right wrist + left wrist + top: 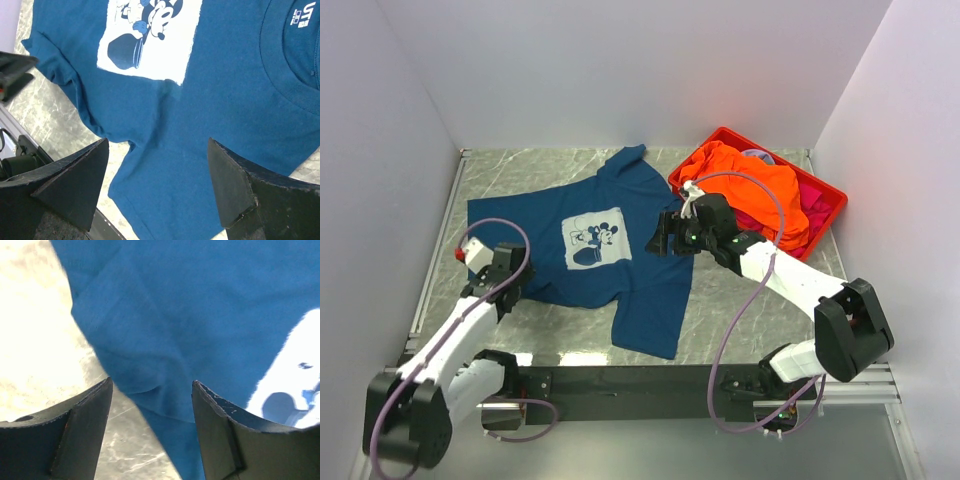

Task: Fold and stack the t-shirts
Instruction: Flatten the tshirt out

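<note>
Both hands stand wide open and hold nothing. The left hand (508, 280) has a finger on either side of an edge of the navy t-shirt (650, 290) without closing on it. The right hand (663, 238) hangs above the same cloth.

This shirt lies spread, print up, in the middle of the counter (520, 175). In the top view its collar is hidden under the right hand. The right wrist view shows the collar only partly, cut by the picture's edge. The pale mouse print (597, 240) is also cut off in both wrist views. As far as I can tell, the long axis runs from the collar at about 2 o'clock to the opposite end at 9 o'clock.

At 2 o'clock the orange t-shirt (750, 185) is heaped in the red crate (825, 187) and covers most of the magenta t-shirts (817, 205).

The left arm reaches from 7 o'clock, its hand pointing down at the shirt's 9 o'clock edge. The right arm comes from 5 o'clock, bent at the elbow, with the forearm going toward 10 o'clock.
</note>
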{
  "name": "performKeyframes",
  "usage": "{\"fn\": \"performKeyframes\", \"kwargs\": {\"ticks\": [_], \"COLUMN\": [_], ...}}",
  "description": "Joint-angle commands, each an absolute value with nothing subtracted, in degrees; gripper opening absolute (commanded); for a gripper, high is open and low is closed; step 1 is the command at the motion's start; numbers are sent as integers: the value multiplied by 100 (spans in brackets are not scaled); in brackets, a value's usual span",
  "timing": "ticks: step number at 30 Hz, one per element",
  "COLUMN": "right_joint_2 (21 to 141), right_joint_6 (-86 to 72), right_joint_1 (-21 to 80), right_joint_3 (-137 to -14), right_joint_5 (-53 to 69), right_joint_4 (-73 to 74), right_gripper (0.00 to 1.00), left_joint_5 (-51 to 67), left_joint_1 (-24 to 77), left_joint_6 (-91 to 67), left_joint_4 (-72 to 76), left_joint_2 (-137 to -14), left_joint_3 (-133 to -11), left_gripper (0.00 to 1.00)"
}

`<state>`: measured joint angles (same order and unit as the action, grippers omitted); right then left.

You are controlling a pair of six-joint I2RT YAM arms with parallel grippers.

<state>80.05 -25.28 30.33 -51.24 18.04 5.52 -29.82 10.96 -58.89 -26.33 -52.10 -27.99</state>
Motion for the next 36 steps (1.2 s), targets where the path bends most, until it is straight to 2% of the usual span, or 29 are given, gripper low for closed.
{"fn": "performKeyframes", "kwargs": {"ticks": [1, 17, 20, 21, 23, 24, 25, 36], "right_joint_2": [7910, 7743, 7743, 7743, 7752, 7752, 7752, 7796], "right_joint_6": [-2487, -2479, -2479, -2479, -2479, -2479, -2487, -2487], "right_joint_1": [3023, 3015, 3023, 3023, 3015, 3023, 3023, 3015], "right_joint_3": [-5124, -5071, -5063, -5063, -5062, -5071, -5063, -5080], "right_joint_5": [1846, 1758, 1758, 1758, 1740, 1740, 1740, 1767], "right_joint_4": [343, 404, 404, 404, 413, 413, 404, 413], "right_gripper": [85, 86, 85, 85, 86, 85, 85, 85], "left_joint_5": [-2743, -2338, -2320, -2312, -2277, -2276, -2285, -2320], "left_joint_1": [1081, 853, 844, 844, 835, 835, 835, 835], "left_joint_6": [-6108, -5696, -5652, -5643, -5599, -5590, -5590, -5080], "left_joint_4": [-2532, -2013, -1969, -1951, -1934, -1942, -1951, -2004], "left_joint_2": [-5607, -6398, -6425, -6425, -6407, -6416, -6399, -6652], "left_joint_3": [-2786, -2795, -2804, -2804, -2795, -2786, -2804, -3620], "left_gripper": [70, 56, 34, 23, 14, 4, 1, 1]}}
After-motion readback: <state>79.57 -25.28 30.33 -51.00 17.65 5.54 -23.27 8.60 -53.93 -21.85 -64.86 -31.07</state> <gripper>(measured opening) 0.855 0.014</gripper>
